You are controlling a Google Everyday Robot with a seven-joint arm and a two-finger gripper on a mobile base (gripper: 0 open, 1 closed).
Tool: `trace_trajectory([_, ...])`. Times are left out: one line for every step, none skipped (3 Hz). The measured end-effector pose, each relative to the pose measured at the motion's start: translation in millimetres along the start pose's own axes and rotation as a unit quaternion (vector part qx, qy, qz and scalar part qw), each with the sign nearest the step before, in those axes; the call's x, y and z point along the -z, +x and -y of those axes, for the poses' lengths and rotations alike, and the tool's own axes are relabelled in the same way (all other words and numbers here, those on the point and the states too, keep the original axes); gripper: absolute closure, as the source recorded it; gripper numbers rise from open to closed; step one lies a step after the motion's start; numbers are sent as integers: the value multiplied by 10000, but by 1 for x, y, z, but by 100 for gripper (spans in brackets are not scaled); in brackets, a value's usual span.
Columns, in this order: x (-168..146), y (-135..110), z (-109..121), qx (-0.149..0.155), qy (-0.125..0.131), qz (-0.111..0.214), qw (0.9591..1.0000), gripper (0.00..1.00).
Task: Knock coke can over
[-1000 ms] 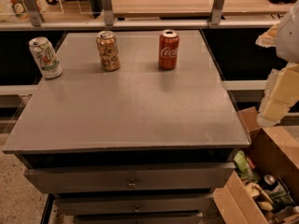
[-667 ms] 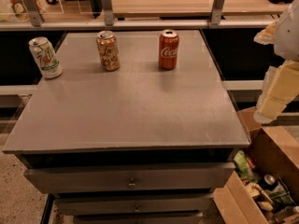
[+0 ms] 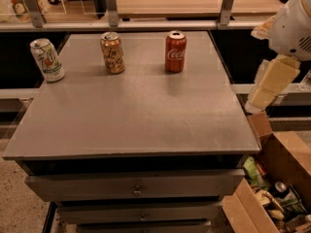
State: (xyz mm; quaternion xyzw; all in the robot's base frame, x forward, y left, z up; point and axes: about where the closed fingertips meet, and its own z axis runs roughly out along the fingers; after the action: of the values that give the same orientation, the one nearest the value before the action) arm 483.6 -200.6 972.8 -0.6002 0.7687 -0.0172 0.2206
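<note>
Single camera view, set high in front of the grey table [image 3: 131,120] and tilted down and forward, so that the whole top is seen from its near edge to the far rail [image 3: 146,25]. The drawer fronts [image 3: 136,187] fill the lower frame, closest to the lens. The coke can [image 3: 175,51] stands at the far side. The gripper [image 3: 265,93] hangs at the right margin, beyond the table's right edge, above an open cardboard box [image 3: 286,154].
</note>
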Motion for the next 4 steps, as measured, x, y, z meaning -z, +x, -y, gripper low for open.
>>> trace_trajectory([-25,-15,24,-76,69,348,9993,0])
trace_trajectory([-47,-25,54,-242,220,624,9975,0])
trace_trajectory([-66,-35,84,-440,319,893,9945,0])
trace_trajectory([-90,-44,113,-650,291,1095,9914,0])
